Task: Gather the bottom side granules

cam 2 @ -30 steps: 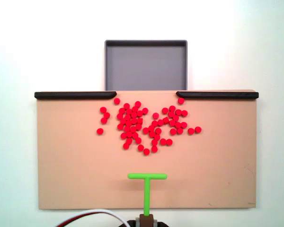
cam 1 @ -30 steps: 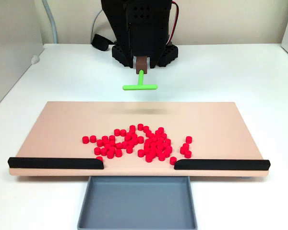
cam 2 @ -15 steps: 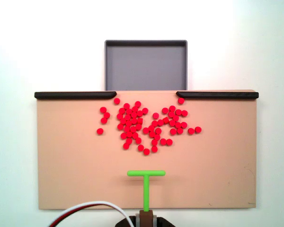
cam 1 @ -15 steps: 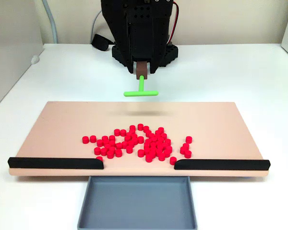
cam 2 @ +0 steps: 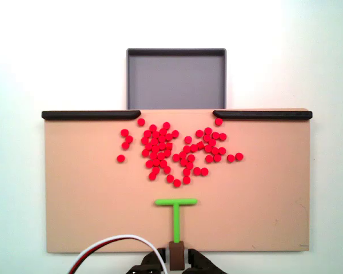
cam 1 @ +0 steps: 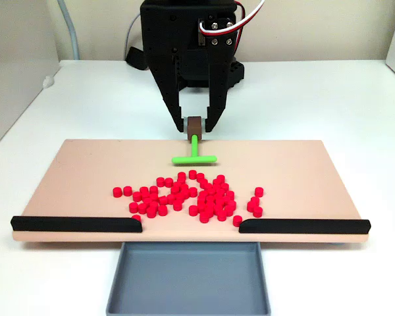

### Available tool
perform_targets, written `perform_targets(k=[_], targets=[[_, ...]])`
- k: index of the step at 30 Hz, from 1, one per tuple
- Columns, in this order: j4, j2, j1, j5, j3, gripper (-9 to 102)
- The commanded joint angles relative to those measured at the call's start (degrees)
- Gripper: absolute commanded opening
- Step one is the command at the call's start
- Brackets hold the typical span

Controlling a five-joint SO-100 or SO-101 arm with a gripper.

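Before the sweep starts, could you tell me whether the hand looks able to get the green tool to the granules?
Probably yes: the hand holds the tool, and bare board separates its crossbar from the nearest granules.

Tan board, two black rails, grey tray.

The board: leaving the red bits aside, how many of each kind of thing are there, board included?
Board: 1
Black rails: 2
Grey tray: 1
Green tool: 1
Total: 5
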Motion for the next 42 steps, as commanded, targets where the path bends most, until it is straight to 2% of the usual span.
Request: perform_targets(k=[1,7,42], targets=[[-1.0,0.7,0.2,0.3,-0.3,4],[-3.7,-1.5,0.1,1.1,-0.3,4],[-6.0,-12.8,-0.2,1.7,-6.9,5]])
